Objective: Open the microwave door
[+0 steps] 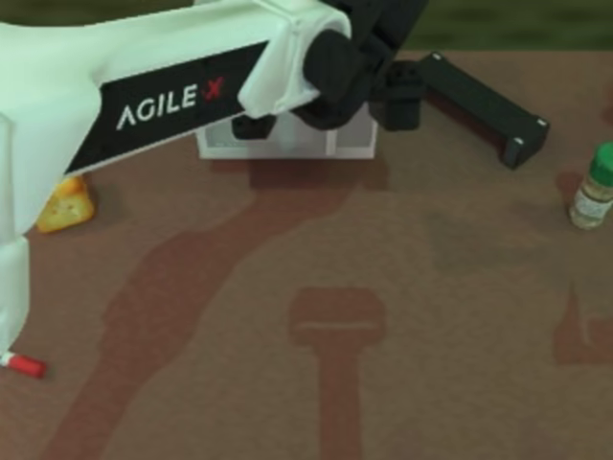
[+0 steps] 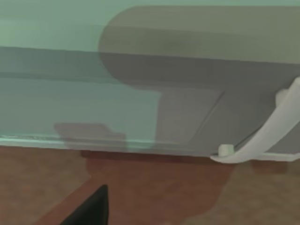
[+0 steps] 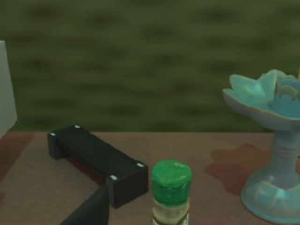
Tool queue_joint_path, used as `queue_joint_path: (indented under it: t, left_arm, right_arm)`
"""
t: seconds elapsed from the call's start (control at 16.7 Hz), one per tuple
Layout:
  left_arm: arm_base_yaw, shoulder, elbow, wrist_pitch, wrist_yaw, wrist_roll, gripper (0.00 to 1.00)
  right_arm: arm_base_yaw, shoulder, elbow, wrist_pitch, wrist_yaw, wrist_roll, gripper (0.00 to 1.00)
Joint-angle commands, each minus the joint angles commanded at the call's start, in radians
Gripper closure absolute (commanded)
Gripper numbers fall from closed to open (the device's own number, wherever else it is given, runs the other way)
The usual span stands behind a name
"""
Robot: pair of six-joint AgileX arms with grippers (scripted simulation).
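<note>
While our left arm reached across to the boxy grey-white microwave (image 1: 287,139) at the table's far edge, its gripper's opening could not be told. The silver-white door (image 2: 140,93) with its pale handle bar (image 2: 267,136) filled the left wrist view. We judged the fingers should hook behind that bar and pull along the door's arc. Our right arm sat parked beside the green-capped spice jar (image 3: 171,194).
</note>
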Motion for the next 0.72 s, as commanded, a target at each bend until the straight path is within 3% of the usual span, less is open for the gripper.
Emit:
queue_joint_path:
  t: [0.42, 0.72]
  left_arm:
    - [0.008, 0.02, 0.012, 0.013, 0.005, 0.007, 0.0]
    - [0.056, 0.191, 0.091, 0.112, 0.034, 0.052, 0.0]
  right_arm:
    - [0.0, 0.0, 0.0, 0.0, 0.0, 0.0, 0.0]
    - [0.0, 0.0, 0.0, 0.0, 0.0, 0.0, 0.0]
